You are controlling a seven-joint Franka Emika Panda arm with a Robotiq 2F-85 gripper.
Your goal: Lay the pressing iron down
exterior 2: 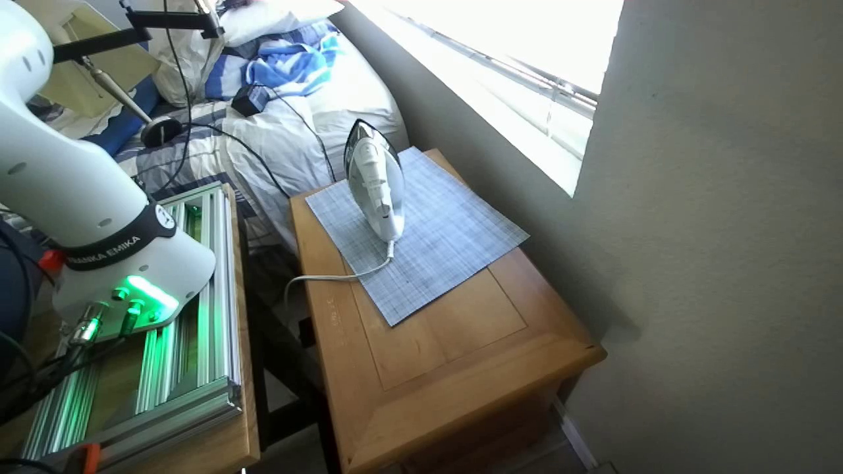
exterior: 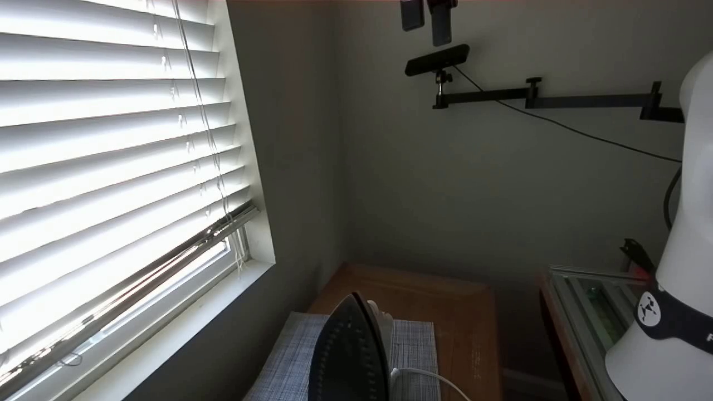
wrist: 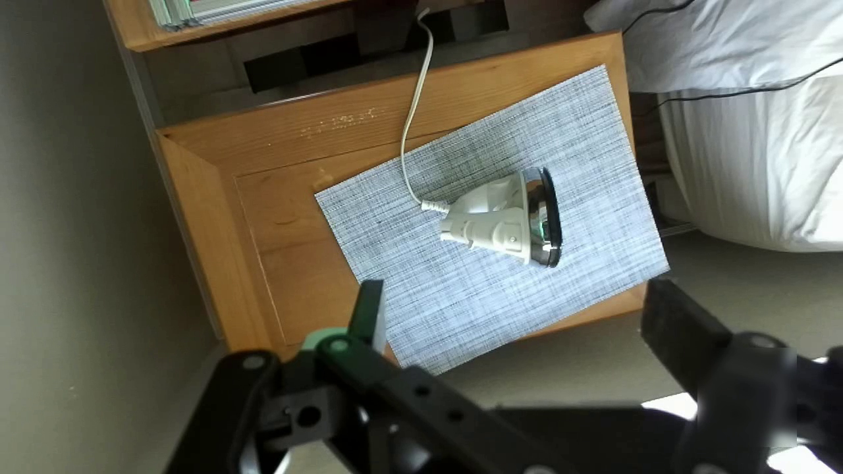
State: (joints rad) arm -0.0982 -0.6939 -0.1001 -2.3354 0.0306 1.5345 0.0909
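Two blocky fingers (wrist: 681, 326) of the black mechanical gripper (wrist: 515, 296) stand wide apart, holding nothing, well above the orange-brown panelled wooden table (exterior 2: 441, 362). Below them, and further up the wrist view, the white, teardrop-shaped pressing iron (exterior 2: 375, 187) falls within their span from side to side. Its long axis is near upright: tip (exterior 2: 359, 131) raised, heel (exterior 2: 388, 230) on the pale grey-blue, rectangular woven mat (exterior 2: 454, 227).

The dark, flat soleplate (exterior: 348, 351), dotted with holes, faces the rumpled white bedding (wrist: 751, 164), so laying the iron flat probably means tipping it that way (a guess from its stance alone). The smooth white plastic handle (wrist: 487, 230) is turned away from the bedding and will likely be slick to grip. A thin, pale cord (exterior 2: 329, 277) curves from the heel across the mat's coarse weave and runs off the table's edge.
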